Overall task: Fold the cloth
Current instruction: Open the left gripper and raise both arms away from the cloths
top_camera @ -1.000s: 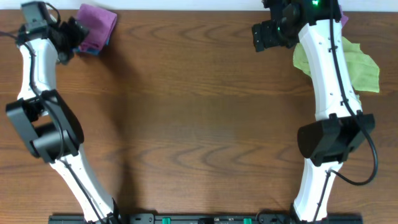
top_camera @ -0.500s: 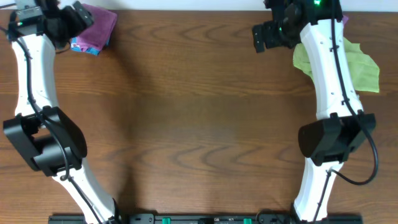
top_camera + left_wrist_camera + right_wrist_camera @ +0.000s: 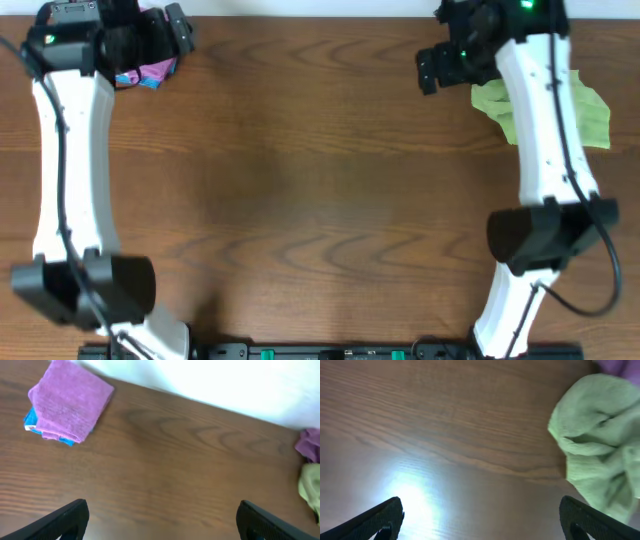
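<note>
The cloth is purple and lies folded into a small rectangle at the table's far left corner. Under it is a blue cloth. In the overhead view my left gripper hangs over it, so only a strip of the cloth shows. The left gripper is open, with bare wood between its fingers. My right gripper is at the far right, just left of the lime-green towel. This gripper is also open and holds nothing.
A bunched-up purple cloth lies at the table's back right, behind the green towel; a bit of it shows in the right wrist view. A white wall runs behind the table's far edge.
My left arm has swung toward the back and to the right, from beside the folded cloth to over it. The right gripper has shifted slightly to the right.
</note>
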`<control>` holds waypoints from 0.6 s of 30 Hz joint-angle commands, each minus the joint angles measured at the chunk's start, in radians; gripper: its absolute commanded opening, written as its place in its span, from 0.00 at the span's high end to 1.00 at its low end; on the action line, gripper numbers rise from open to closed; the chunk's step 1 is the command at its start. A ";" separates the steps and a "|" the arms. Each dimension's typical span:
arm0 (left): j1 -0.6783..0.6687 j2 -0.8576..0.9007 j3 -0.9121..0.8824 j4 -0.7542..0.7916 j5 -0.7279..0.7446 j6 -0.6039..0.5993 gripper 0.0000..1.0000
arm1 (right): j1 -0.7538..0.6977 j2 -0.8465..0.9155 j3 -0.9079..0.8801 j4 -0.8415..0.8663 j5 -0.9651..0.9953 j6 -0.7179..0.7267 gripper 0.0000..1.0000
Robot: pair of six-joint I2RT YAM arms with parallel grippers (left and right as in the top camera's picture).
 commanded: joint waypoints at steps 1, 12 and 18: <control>-0.035 -0.061 0.004 -0.041 -0.035 0.055 0.05 | -0.005 -0.126 0.006 -0.010 -0.001 -0.021 0.01; -0.115 -0.358 -0.063 -0.124 -0.073 0.095 0.05 | -0.005 -0.401 -0.038 -0.053 -0.045 -0.023 0.01; -0.168 -0.565 -0.256 -0.084 -0.063 0.097 0.05 | -0.005 -0.604 -0.249 -0.013 -0.045 -0.025 0.01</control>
